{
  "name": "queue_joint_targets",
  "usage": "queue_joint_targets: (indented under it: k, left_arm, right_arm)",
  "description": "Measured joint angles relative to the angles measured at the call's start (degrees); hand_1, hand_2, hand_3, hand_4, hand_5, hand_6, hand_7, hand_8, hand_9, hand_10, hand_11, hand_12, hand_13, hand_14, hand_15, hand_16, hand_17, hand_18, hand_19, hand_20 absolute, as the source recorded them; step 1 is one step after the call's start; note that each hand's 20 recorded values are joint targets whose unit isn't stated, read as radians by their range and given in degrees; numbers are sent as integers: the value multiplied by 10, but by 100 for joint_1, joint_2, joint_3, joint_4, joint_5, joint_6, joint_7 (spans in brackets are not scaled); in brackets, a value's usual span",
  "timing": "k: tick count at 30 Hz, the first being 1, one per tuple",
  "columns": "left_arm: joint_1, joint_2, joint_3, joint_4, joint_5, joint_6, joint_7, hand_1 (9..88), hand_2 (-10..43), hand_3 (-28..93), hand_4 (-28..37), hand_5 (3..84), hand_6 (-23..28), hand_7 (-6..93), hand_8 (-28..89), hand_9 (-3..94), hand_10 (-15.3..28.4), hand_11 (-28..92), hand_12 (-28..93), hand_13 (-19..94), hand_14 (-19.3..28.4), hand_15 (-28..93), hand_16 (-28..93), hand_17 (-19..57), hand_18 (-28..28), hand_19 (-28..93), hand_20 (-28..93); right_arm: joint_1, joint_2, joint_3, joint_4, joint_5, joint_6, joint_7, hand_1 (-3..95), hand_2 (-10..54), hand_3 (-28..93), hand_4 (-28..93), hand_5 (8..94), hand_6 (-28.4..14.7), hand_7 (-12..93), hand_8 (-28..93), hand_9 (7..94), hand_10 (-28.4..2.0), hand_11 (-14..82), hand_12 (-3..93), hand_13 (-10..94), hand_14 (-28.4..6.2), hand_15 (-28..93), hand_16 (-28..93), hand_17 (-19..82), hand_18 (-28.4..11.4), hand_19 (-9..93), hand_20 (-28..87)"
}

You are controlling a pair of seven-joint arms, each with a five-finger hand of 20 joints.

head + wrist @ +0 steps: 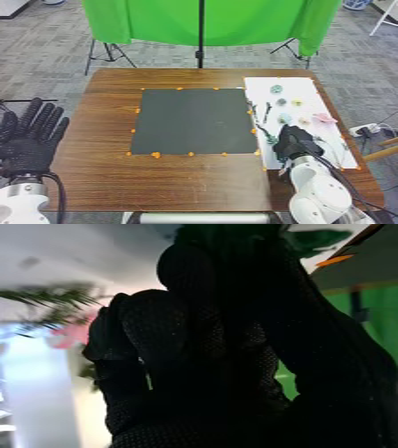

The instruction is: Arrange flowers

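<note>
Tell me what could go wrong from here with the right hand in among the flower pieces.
The right hand is right up against green leaves, so it might crush or bend them. The teal bloom lies just beyond the hand and could get nudged. The pink flower lies not far off on the same white sheet, so a sideways swing might sweep it too.
</note>
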Motion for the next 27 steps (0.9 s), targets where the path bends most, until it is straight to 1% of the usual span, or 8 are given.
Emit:
queue_joint_targets:
  k: [5, 8, 10, 13, 17, 21, 24, 27]
  left_arm:
    - [60, 0, -61, -9, -134, 0, 45, 248, 124, 739, -283, 416, 79, 54, -88, 350, 126, 121, 73, 284, 105, 100, -15, -46, 118, 264, 113]
    - [115, 0, -123, -13, -188, 1, 74, 246, 126, 735, -283, 415, 79, 53, -88, 350, 126, 120, 73, 284, 104, 98, -16, -45, 118, 263, 113]
    - [158, 0, -171, -20, -202, 1, 85, 225, 138, 728, -283, 414, 78, 51, -88, 348, 126, 118, 72, 283, 104, 97, -16, -45, 118, 263, 113]
    - [246, 0, -264, -42, -217, -4, 91, 200, 154, 715, -283, 411, 77, 47, -87, 347, 126, 114, 71, 282, 105, 93, -15, -46, 119, 261, 113]
    - [384, 0, -405, -72, -251, -21, 99, 193, 151, 703, -283, 409, 76, 46, -86, 347, 126, 110, 71, 282, 105, 89, -14, -47, 119, 259, 112]
    - [521, 3, -488, -101, -334, -24, 140, 188, 151, 700, -283, 408, 76, 45, -85, 346, 126, 110, 73, 282, 105, 87, -13, -47, 119, 258, 113]
    - [565, 31, -486, -102, -369, -22, 178, 185, 151, 707, -283, 408, 76, 44, -85, 347, 126, 109, 74, 282, 105, 86, -12, -47, 119, 257, 113]
    - [566, 80, -445, -99, -373, -13, 207, 194, 144, 718, -283, 408, 76, 45, -84, 347, 126, 109, 75, 282, 106, 86, -10, -47, 119, 257, 113]
  right_arm:
    - [-398, -80, 239, -243, 154, 327, 214, 534, -95, 760, -222, 835, -40, 317, 213, 844, -140, 273, 527, 711, -147, 699, 350, 371, -275, 865, 444]
    - [-675, -107, 354, -461, 201, 842, 379, 529, -95, 762, -216, 834, -40, 317, 221, 843, -139, 278, 527, 713, -148, 702, 350, 372, -278, 869, 443]
    - [-766, -114, 382, -627, 308, 1240, 524, 528, -95, 762, -211, 834, -41, 319, 225, 841, -139, 284, 527, 713, -149, 705, 351, 373, -279, 872, 442]
    - [-716, -119, 370, -873, 663, 1748, 618, 526, -95, 762, -204, 833, -42, 321, 227, 838, -138, 291, 528, 712, -149, 709, 351, 374, -280, 876, 441]
    - [-234, -147, 3, -914, 1010, 2091, 619, 524, -95, 758, -197, 828, -38, 329, 227, 834, -137, 303, 527, 711, -149, 719, 351, 376, -281, 882, 439]
    - [756, -342, -862, -420, 1156, 2099, 625, 522, -95, 753, -191, 820, -36, 344, 225, 825, -137, 321, 524, 708, -148, 728, 349, 379, -282, 890, 433]
    - [1590, -709, -1457, 268, 1609, 2010, 723, 523, -95, 749, -192, 808, -36, 361, 222, 814, -138, 338, 520, 704, -148, 734, 347, 380, -282, 897, 424]
    - [2332, -1160, -1940, 981, 2209, 1701, 927, 526, -95, 740, -187, 787, -34, 396, 205, 804, -132, 353, 500, 708, -138, 732, 331, 396, -278, 908, 399]
